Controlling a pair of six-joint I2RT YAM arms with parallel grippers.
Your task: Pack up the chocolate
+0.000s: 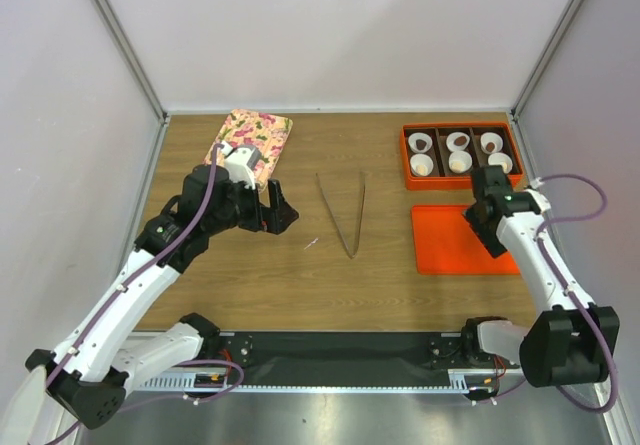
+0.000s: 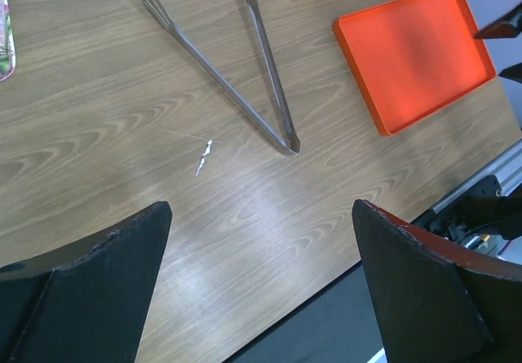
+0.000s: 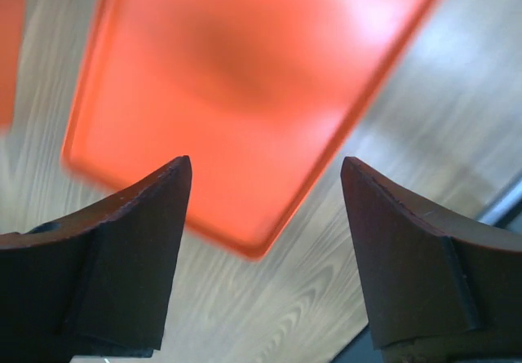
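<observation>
Looking down from above, you have the chocolate (image 1: 458, 140) showing as small dark lumps inside some of the white paper cups (image 1: 422, 165), which sit in the orange three-compartment box (image 1: 405, 157) at the far right of the wooden counter (image 1: 250, 285). The lumps are too small to count. Just nearer than the box lies a shallow orange tray (image 1: 450, 240), with nothing on it. Your right arm (image 1: 540, 275) reaches over that tray's right side. Its jaws stand apart with nothing between them, and its wrist view shows the blurred tray close beneath. Your left arm (image 1: 150, 265) stretches to the left middle of the counter. Its jaws are spread wide and hold nothing, hovering over bare wood. Ahead of them, a pair of metal tongs (image 2: 245, 86) lies flat between the two arms, with the joined end towards you and the two tips splayed towards the far side. A tiny white scrap (image 2: 204, 157) rests beside the joined end. A floral-patterned tray (image 1: 255, 130) lies at the far left, behind the left wrist.
</observation>
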